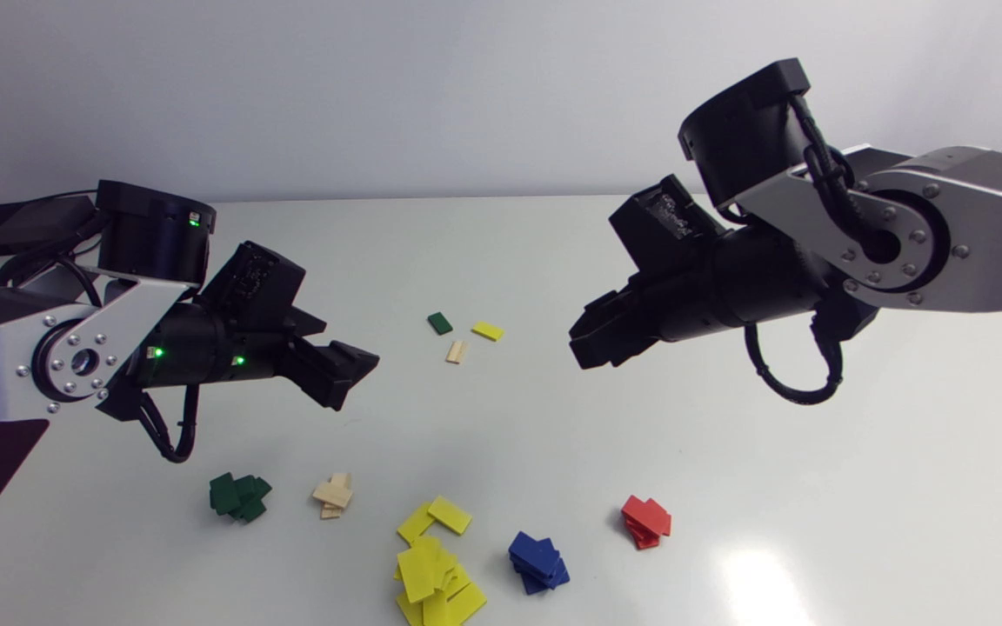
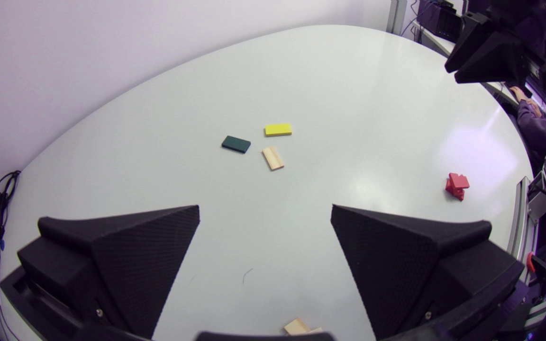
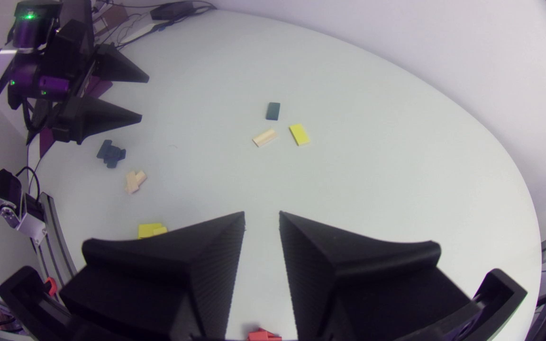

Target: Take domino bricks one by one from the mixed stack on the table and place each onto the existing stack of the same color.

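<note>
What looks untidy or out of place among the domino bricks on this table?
The yellow stack sprawls: its bricks are fanned out and slid apart. The green stack, beige stack, blue stack and red stack are twisted but compact. The green brick, yellow brick and beige brick lie singly, not stacked.

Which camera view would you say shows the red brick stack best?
The head view: the red stack shows whole, from above, nothing covering it. The left wrist view shows it too, but small and far off to one side. The right wrist view catches only a sliver under the right gripper.
</note>
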{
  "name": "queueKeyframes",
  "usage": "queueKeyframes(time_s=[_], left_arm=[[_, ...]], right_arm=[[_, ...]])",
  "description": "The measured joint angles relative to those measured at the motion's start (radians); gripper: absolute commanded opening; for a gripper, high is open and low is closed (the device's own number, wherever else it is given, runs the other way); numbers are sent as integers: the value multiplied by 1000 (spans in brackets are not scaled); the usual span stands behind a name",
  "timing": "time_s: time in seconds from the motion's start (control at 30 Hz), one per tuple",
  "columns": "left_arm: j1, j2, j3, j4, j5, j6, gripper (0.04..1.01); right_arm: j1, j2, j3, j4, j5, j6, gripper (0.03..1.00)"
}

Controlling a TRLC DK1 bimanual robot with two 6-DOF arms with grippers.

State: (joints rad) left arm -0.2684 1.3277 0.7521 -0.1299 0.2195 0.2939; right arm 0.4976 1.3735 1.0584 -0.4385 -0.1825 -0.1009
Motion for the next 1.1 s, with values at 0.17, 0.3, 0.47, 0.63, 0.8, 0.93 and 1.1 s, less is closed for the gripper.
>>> queueKeyframes(time_s=[0.17,0.3,0.47,0.63,0.8,0.93,1.1], left_arm=[[-1,0,2,-4,0,0,990],[-2,8,14,-4,0,0,990],[-14,15,30,-4,-3,0,990],[-35,19,34,-4,-19,-1,990],[-61,44,53,-4,-42,-8,990],[-78,98,88,11,-67,-28,990],[-95,210,157,15,-95,-53,989]], right_arm=[[0,12,3,0,0,0,977],[0,17,3,0,0,0,977],[0,17,3,0,0,0,977],[1,17,3,1,0,0,977],[1,17,3,2,0,0,977],[1,17,3,3,0,0,977],[1,17,1,4,0,0,977]])
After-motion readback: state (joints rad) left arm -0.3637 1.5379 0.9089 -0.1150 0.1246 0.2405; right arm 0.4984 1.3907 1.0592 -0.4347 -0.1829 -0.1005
